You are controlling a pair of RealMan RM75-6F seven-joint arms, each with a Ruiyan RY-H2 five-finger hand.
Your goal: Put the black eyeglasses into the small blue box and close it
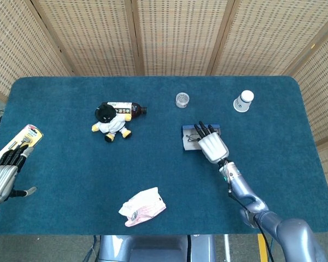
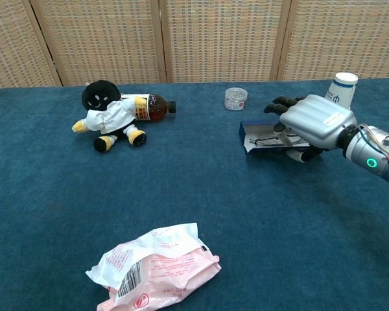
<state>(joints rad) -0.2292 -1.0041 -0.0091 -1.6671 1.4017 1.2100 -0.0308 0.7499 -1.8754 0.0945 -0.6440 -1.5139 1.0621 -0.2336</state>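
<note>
The small blue box [image 1: 186, 130] [image 2: 249, 124] lies open right of the table's middle, its pale inside facing up. The black eyeglasses [image 1: 192, 138] [image 2: 264, 139] lie inside it, partly hidden. My right hand [image 1: 212, 145] [image 2: 312, 118] lies flat over the box's right part, its dark fingers [image 2: 279, 103] spread and reaching past the far edge; it grips the box's near edge between thumb and fingers. My left hand [image 1: 2, 178] hangs off the table's left front corner with its fingers extended and empty, shown only in the head view.
A plush doll [image 1: 110, 123] [image 2: 110, 113] and a brown bottle [image 1: 129, 108] lie at the back left. A clear jar [image 1: 182, 100] and an upturned paper cup [image 1: 243, 101] stand behind the box. A pink packet [image 1: 142, 206] lies near the front edge, a yellow package [image 1: 21, 140] at the left edge.
</note>
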